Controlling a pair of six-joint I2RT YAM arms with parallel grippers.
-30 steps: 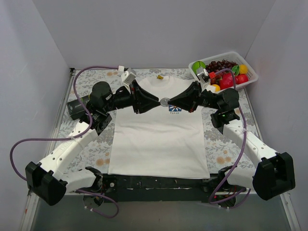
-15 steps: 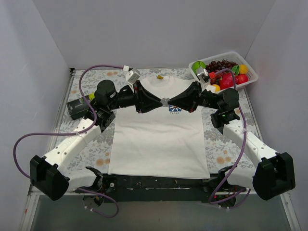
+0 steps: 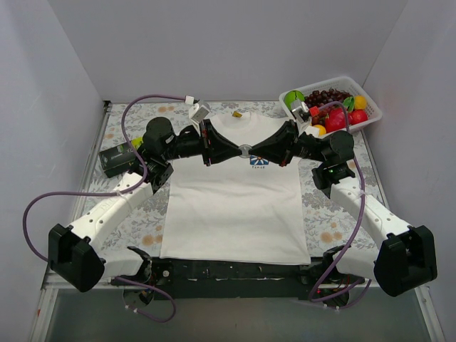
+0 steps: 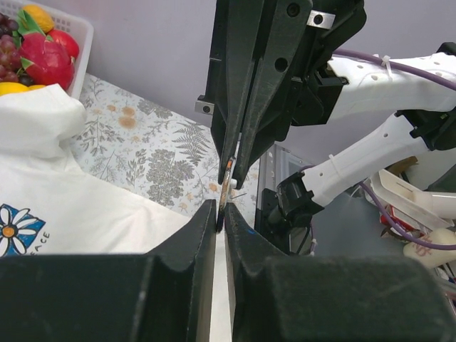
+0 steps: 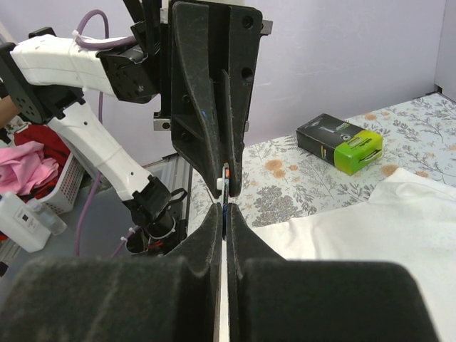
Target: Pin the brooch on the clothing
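The left gripper (image 3: 234, 151) and the right gripper (image 3: 254, 151) were both clenched on the brooch (image 3: 244, 150), tip to tip. They held it high above the chest of the T-shirt (image 3: 235, 206), toward the far edge of the bench (image 3: 135, 221). In my judgement, the left should grip firmly and the right let go.

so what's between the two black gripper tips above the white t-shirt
The tiny round silvery brooch, gripped by the left gripper and right gripper; top view shows it.
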